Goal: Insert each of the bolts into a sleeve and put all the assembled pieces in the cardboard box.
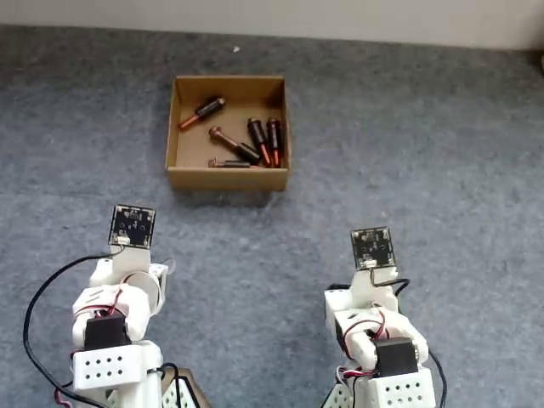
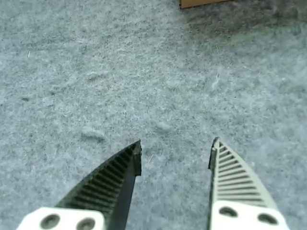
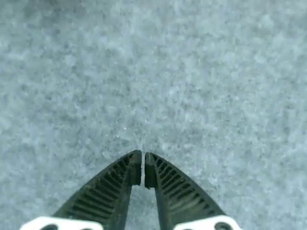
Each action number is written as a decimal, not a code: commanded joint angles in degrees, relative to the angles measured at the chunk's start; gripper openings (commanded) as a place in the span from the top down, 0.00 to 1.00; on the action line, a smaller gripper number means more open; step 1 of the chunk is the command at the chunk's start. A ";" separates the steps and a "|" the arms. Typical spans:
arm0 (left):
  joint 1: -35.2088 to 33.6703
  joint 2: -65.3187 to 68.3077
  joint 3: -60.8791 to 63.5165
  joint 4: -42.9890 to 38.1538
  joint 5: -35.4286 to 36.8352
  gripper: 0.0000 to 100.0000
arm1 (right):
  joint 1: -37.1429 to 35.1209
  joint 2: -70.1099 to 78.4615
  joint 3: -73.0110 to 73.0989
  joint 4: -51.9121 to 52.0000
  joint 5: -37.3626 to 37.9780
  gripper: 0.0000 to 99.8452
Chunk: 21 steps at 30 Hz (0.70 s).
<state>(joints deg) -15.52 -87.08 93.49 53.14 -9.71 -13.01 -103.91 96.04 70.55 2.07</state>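
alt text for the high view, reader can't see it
An open brown cardboard box on grey felt holds several dark bolt-and-sleeve pieces with orange ends. The white left arm and white right arm sit nearer the camera, apart from the box.

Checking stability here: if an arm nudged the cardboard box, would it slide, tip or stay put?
The cardboard box is low and wide, so it would probably slide rather than tip. The fuzzy grey mat likely adds drag. The round pieces inside may roll when it moves.
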 commanded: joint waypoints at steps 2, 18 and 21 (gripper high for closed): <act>0.92 -0.48 1.54 -5.45 -0.44 0.76 | 0.66 -1.01 8.84 0.75 0.35 1.00; 0.66 -0.48 4.18 -5.45 -0.44 0.76 | 0.66 -1.01 8.84 0.75 0.35 1.00; 0.75 -0.31 4.18 -5.36 -0.44 0.76 | 0.66 -1.01 8.84 0.75 0.35 1.00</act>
<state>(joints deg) -15.25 -87.08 96.04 48.40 -9.71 -13.01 -104.09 96.04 70.99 2.07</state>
